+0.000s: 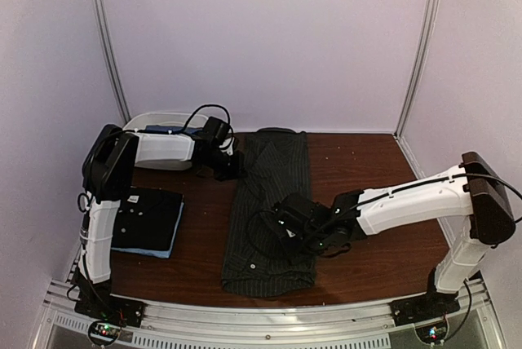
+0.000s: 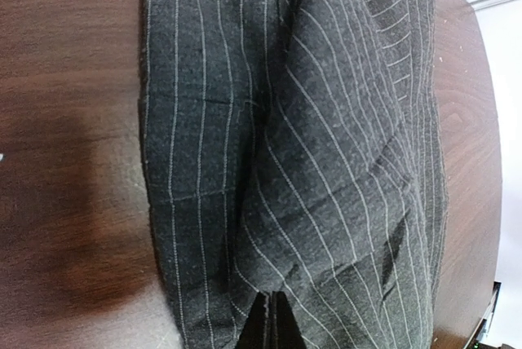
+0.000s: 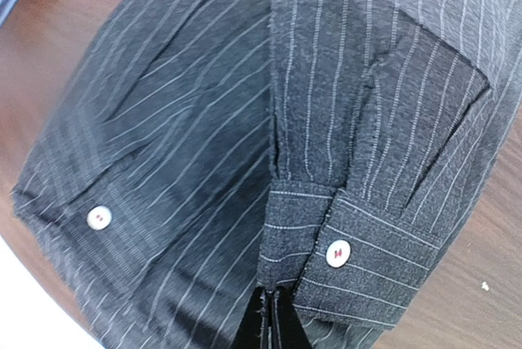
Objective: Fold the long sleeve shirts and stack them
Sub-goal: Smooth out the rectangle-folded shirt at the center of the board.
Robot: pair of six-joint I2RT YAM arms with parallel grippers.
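Pinstriped shirt (image 1: 269, 194) spread beneath both pincers, right gripper (image 3: 269, 320) clamped tight on its folded cloth, left gripper (image 2: 267, 320) likewise pinching it

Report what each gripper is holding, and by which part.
Both are shut on the pinstriped shirt: the right gripper pinches a buttoned sleeve cuff, the left gripper a fold of cloth towards its far end.
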